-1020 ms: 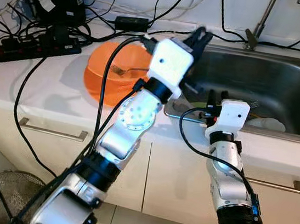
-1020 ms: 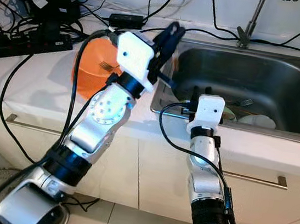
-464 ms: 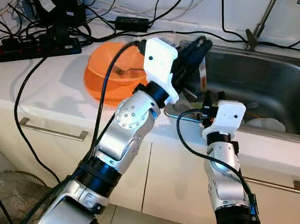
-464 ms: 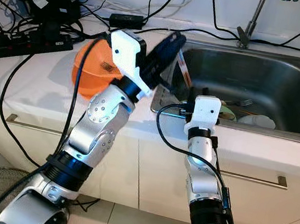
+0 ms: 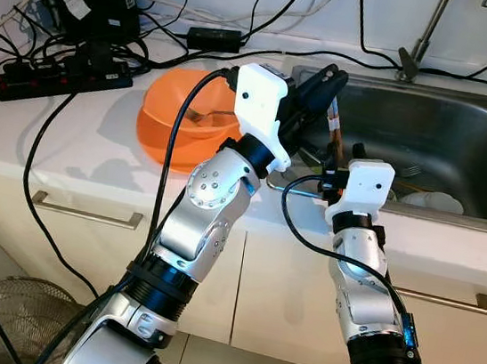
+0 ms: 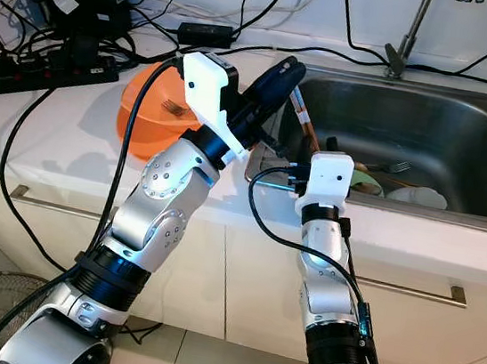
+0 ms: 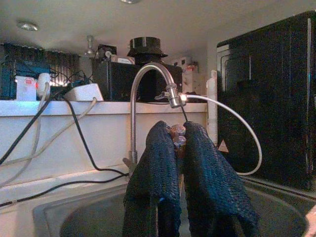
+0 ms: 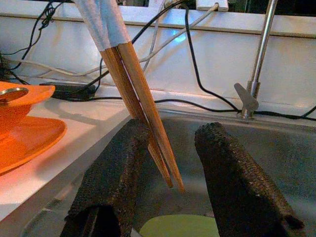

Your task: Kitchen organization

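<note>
My left pincer (image 5: 329,78) was closed on a pair of wooden chopsticks (image 5: 332,133), held over the near left corner of the sink (image 5: 466,130); the left wrist view showed the two fingers (image 7: 158,168) pinching the stick ends with the tap behind. Over the preceding second this arm had turned almost in place, so that the chopsticks, unseen a second ago, now hung nearly upright with their tips pointing down into the sink. My right pincer (image 8: 163,197) stood open at the front rim of the sink, its fingers (image 8: 111,187) spread on either side of the hanging tips, with the sticks close to one finger and a pale wrap around their upper part. This arm had barely shifted. I judged the change to mean a handover or a release into the sink was near, the sorting step being under way rather than finished. A fork lay in the bowl on the tabletop (image 5: 69,141). No brand, label or writing could be read.
</note>
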{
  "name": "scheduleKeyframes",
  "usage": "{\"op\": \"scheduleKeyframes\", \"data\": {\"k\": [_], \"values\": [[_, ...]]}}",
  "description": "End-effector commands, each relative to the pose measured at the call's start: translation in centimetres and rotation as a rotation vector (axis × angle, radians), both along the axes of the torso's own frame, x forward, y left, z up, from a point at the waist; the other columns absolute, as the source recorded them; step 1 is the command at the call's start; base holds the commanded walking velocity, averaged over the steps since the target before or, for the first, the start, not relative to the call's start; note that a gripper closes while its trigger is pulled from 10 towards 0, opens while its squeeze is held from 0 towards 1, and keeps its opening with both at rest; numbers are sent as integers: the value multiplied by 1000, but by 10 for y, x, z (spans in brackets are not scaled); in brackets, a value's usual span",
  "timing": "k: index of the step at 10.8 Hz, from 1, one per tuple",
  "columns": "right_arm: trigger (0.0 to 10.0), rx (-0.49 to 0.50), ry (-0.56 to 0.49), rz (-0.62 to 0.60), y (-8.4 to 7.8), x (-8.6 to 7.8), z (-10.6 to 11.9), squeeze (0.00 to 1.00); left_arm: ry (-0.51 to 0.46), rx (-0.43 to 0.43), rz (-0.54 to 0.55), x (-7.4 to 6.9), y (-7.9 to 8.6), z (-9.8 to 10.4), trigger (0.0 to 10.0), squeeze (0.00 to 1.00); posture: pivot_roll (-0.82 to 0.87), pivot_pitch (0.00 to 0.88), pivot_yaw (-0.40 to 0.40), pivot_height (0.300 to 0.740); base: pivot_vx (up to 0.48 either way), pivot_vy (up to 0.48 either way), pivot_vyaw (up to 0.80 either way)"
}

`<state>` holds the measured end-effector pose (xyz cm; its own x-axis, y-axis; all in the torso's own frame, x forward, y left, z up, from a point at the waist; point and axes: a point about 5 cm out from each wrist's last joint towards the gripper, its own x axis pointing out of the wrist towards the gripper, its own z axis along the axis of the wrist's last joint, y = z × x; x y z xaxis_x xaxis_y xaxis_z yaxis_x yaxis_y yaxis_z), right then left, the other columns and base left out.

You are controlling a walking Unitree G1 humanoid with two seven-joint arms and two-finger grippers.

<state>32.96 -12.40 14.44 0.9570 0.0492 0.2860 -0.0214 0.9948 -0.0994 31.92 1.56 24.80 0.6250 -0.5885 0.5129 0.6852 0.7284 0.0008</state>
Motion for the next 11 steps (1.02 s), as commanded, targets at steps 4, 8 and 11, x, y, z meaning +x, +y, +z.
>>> {"op": "scheduleKeyframes", "data": {"k": [4, 8, 11], "values": [[10000, 3, -8, 44, 9, 2, 6, 0, 4, 12, -30, -2, -4, -1, 10000, 0, 58, 0, 68, 740, 0, 0, 0], [10000, 5, -4, 33, 8, 2, 5, 0, 18, 60, -68, -5, -8, -7, 10000, 0, 63, 0, 67, 740, 0, 0, 0], [10000, 6, -8, 20, 6, 4, 7, 0, 26, 84, -71, -6, -8, -12, 10000, 0, 67, 0, 63, 740, 0, 0, 0]]}}
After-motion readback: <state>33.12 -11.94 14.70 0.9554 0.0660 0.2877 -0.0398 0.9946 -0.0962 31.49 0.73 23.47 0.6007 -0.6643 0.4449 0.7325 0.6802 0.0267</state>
